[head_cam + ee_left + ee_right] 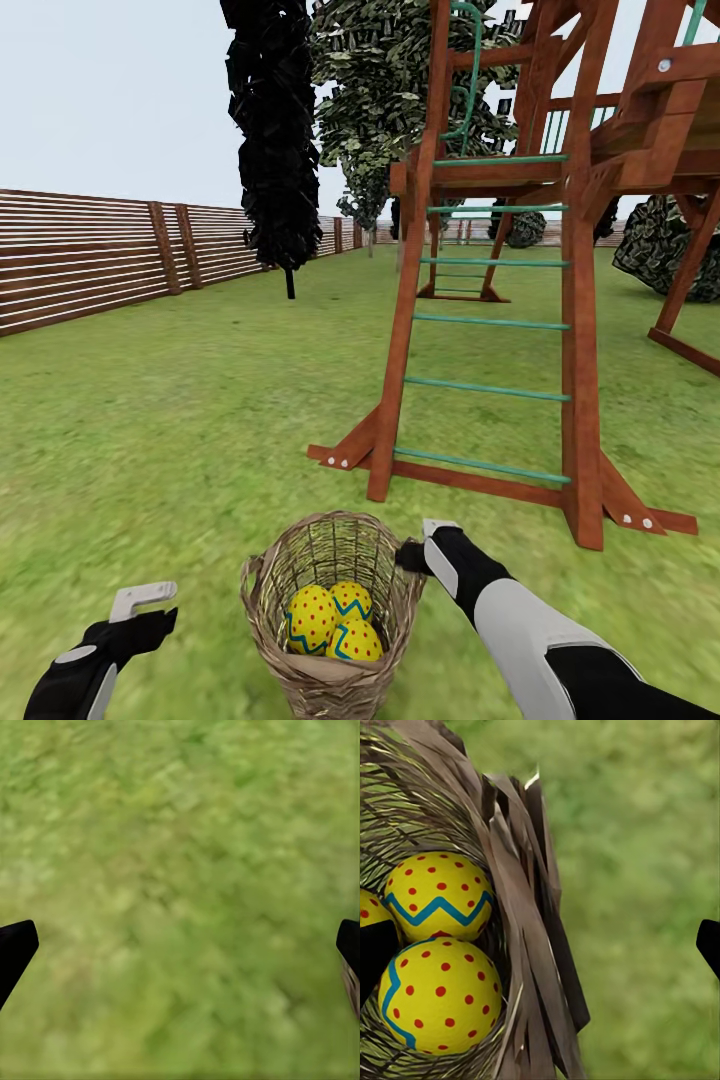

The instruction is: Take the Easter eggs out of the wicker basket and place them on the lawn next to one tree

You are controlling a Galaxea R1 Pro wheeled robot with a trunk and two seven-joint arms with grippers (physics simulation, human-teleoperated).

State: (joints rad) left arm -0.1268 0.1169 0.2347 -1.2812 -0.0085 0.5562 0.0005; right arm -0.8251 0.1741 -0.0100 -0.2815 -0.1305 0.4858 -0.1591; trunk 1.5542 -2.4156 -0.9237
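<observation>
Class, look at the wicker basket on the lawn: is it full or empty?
Not empty. The wicker basket stands upright on the lawn with all three Easter eggs still inside.

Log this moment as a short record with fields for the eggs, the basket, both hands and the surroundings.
eggs: three Easter eggs, yellow with red dots and blue zigzags, all inside the basket
basket: wicker basket standing on the lawn
left hand: left hand open over bare grass, beside the basket, holding nothing
right hand: right hand open at the basket's rim, one finger either side of the wall
surroundings: wooden climbing frame with green rungs ahead; slat fence; black tree; speckled tree behind
</observation>
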